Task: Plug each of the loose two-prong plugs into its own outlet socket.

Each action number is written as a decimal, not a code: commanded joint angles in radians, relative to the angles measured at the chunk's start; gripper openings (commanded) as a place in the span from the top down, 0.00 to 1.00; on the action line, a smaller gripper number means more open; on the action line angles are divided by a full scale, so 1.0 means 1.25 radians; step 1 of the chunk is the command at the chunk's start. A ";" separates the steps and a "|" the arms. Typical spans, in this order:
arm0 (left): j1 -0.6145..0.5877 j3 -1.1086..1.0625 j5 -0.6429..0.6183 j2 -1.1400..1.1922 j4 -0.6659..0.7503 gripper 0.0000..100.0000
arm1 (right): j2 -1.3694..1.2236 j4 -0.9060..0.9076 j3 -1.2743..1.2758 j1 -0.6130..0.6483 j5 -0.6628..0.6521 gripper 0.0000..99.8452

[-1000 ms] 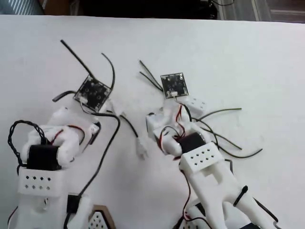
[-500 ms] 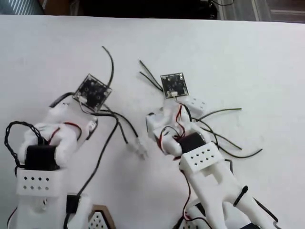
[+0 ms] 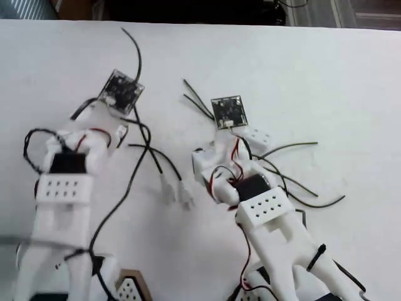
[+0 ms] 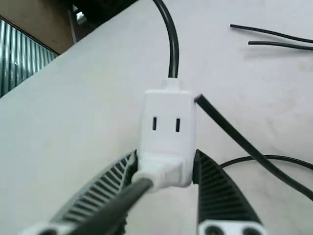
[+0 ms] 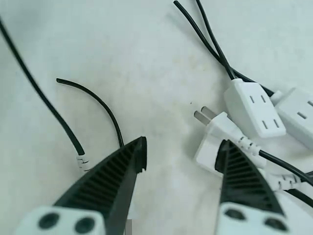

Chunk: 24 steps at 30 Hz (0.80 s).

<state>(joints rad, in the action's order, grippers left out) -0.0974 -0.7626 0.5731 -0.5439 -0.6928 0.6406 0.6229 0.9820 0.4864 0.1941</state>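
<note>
A white outlet socket (image 4: 167, 128) with two slots facing up sits between the fingers of my left gripper (image 4: 165, 155), which is shut on its near end. Its black cord (image 3: 135, 53) runs away toward the table's far edge. Two loose white plugs (image 3: 168, 188) (image 3: 186, 197) lie side by side between the arms. My right gripper (image 5: 183, 144) stands open just above the table. A two-prong plug (image 5: 215, 139) lies beside one finger, untouched, with two more white sockets (image 5: 252, 107) (image 5: 301, 117) just past it.
Loose black cords (image 3: 294, 182) sprawl to the right of the right arm (image 3: 263, 207), and more cords (image 3: 153, 157) cross between the arms. The left arm (image 3: 62, 188) stands at the left. The table's far edge (image 3: 200, 22) borders a dark gap.
The left arm has pushed toward the table's far side with the socket in its gripper, dragging its cord along. A second plug slid in beside the first. The right arm has kept still.
</note>
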 commanded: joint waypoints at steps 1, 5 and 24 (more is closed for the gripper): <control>0.012 0.124 0.000 0.161 0.060 0.98 | 0.020 -0.010 -0.004 -0.010 0.002 0.77; 0.039 0.222 0.000 0.319 0.088 0.98 | 0.020 -0.010 -0.004 -0.010 0.002 0.77; 0.078 0.539 -0.048 0.741 0.130 0.86 | 0.020 -0.017 0.011 -0.009 -0.001 0.77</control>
<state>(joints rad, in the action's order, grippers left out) -0.0100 -0.1642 0.5700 0.3782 -0.5470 0.6406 0.6229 1.0019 0.4864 0.1941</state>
